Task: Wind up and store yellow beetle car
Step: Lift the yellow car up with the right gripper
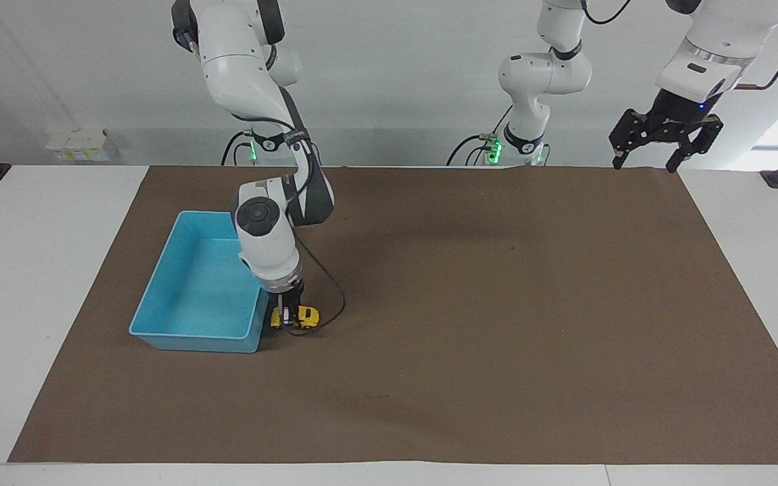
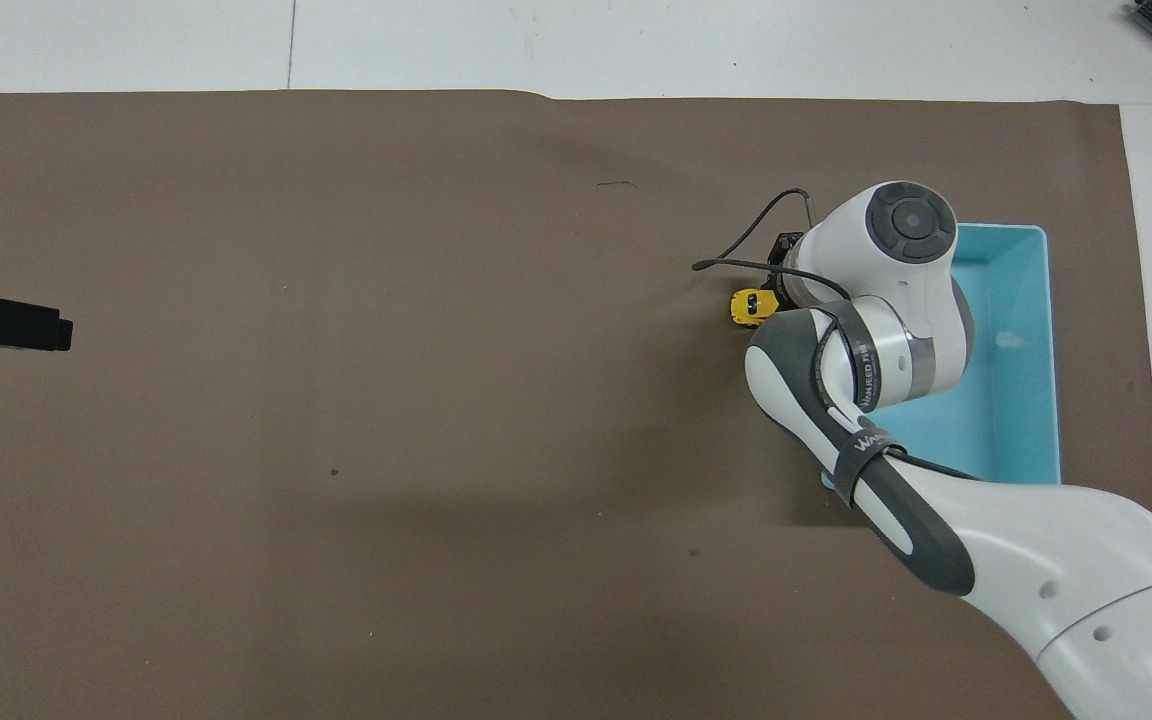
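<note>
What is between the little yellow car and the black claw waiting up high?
Nothing but bare brown mat lies between the yellow car, held by the right gripper, and the waiting left gripper; the facing view shows it.

White bench [image 1: 44,270] carrying a brown paper mat [image 1: 497,304] across most of its top. Light blue bin [image 1: 193,290] sitting on the mat toward the right arm's end, open side up, nothing showing inside. Small dark specks lying scattered on the mat.

Right arm's wrist hides right gripper [image 1: 288,317] overhead; yellow beetle car [image 2: 748,305] partly covered. Left gripper [image 2: 1,327] cut by frame edge.
</note>
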Robot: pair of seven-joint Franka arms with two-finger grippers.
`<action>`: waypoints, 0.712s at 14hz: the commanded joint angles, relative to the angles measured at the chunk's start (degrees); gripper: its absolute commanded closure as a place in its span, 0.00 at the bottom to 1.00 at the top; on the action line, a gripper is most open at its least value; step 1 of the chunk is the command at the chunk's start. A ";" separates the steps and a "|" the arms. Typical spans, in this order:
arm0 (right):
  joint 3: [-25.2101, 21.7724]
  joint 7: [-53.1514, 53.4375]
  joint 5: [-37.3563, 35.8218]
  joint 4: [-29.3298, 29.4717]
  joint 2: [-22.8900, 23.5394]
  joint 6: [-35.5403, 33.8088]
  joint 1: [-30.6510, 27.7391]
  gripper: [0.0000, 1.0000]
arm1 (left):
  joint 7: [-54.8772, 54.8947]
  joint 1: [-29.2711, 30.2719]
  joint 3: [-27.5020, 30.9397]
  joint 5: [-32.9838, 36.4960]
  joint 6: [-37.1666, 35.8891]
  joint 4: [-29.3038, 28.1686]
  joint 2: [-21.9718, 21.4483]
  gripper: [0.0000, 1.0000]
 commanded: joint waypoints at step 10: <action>2.33 -10.18 -0.51 3.10 -9.09 -10.04 0.40 1.00 | 0.84 0.76 -0.33 -0.60 -0.46 -0.98 -1.17 0.00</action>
